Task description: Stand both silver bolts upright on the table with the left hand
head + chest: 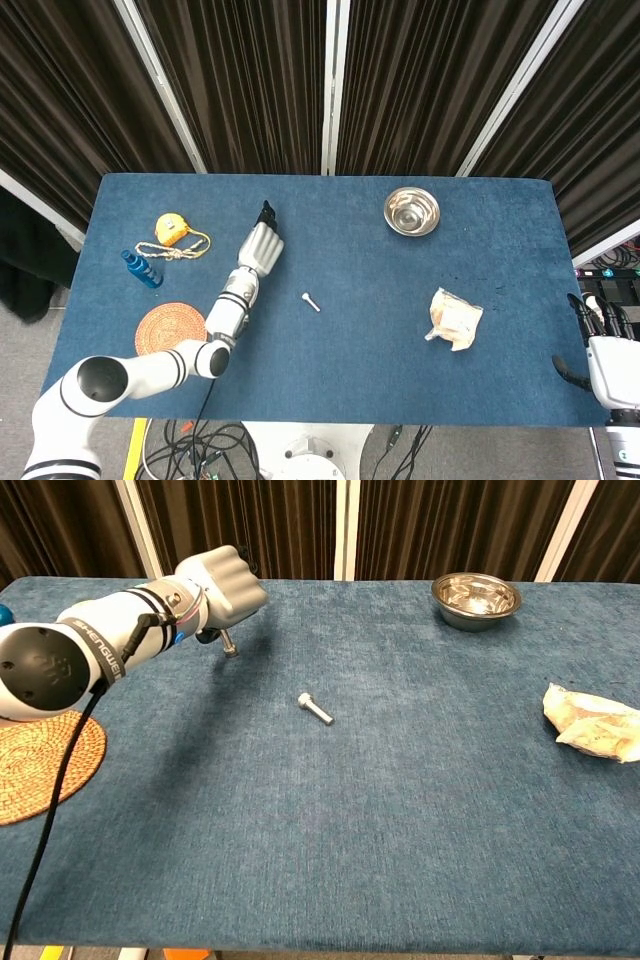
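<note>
My left hand hovers over the far left part of the blue table with its fingers curled around a silver bolt. That bolt hangs nearly upright below the hand, its lower end at or just above the cloth. In the head view the left hand hides this bolt. The second silver bolt lies on its side near the table's middle, also visible from the head as the lying bolt, well to the right of the hand. My right hand rests off the table's right edge, fingers apart and holding nothing.
A steel bowl stands at the far right. A crumpled packet lies at the right edge. At the near left is a woven coaster. A yellow tape measure and a blue bottle sit at the left.
</note>
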{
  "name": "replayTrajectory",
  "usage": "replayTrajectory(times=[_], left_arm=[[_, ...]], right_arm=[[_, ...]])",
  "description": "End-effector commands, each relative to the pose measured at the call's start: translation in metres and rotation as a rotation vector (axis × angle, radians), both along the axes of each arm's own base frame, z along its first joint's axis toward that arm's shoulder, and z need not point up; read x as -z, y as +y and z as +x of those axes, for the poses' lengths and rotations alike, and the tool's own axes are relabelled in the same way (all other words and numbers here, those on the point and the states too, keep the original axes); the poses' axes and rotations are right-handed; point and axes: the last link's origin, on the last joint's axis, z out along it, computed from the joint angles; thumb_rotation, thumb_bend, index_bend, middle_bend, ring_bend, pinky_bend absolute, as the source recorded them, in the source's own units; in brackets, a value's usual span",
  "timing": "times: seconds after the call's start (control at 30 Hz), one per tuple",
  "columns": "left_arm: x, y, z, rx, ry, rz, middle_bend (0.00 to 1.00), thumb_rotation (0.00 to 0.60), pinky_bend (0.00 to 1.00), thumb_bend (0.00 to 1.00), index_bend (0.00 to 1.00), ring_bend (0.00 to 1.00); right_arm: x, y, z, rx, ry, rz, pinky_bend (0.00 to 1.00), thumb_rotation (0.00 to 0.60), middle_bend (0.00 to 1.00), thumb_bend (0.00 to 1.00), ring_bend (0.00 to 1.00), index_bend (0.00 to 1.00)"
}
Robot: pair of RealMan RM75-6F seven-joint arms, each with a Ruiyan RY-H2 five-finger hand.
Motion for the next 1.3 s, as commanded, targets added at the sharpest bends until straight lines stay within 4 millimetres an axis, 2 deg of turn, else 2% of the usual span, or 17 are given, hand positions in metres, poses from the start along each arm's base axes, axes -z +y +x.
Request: replayTrajectory(times=[0.03, 0.37, 0.53, 0.63, 0.8, 1.0, 1.3], left_arm=[[0.001, -0.001, 0.001, 0.001, -0.002, 0.0, 0.23, 0.6, 0.04, 0.43, 0.46, 0.06], [0.0, -0.003, 0.002, 0.008, -0.008, -0.002, 0.22, 0.6, 0.04, 0.43, 0.38, 0.06], [-0.012, -0.007, 0.006, -0.009, -0.105, -0.003, 0.2, 0.6, 0.03, 0.42, 0.23, 0.03], [-0.023, -0.015, 0.012, -0.004, -0.203, -0.024, 0.19, 0.6, 0.03, 0.4, 0.21, 0.02], [-0.031, -0.044, 0.027, -0.024, -0.464, -0.215, 0.19, 0.6, 0.03, 0.36, 0.24, 0.02], [-0.02, -0.075, 0.039, -0.03, -0.633, -0.428, 0.19, 0.6, 0.03, 0.35, 0.32, 0.02], [0.012, -0.088, 0.042, -0.015, -0.732, -0.545, 0.19, 0.6, 0.03, 0.36, 0.41, 0.02]], right_arm=[[0.0, 0.0, 0.0, 0.0, -0.001, 0.0, 0.01, 0.6, 0.19, 0.15, 0.0, 0.07], [-0.001, 0.001, 0.0, 0.002, -0.001, -0.005, 0.01, 0.6, 0.2, 0.15, 0.0, 0.08], [-0.001, -0.001, 0.0, -0.003, -0.002, -0.001, 0.01, 0.6, 0.2, 0.15, 0.0, 0.08], [0.0, -0.002, 0.002, -0.012, -0.003, 0.003, 0.01, 0.6, 0.2, 0.15, 0.0, 0.08], [0.001, -0.001, 0.003, -0.022, -0.006, 0.006, 0.01, 0.6, 0.2, 0.15, 0.0, 0.08], [-0.001, 0.003, 0.003, -0.023, -0.005, -0.003, 0.01, 0.6, 0.2, 0.15, 0.0, 0.08], [-0.002, 0.01, 0.005, -0.026, -0.004, -0.014, 0.01, 0.6, 0.2, 0.15, 0.0, 0.08]])
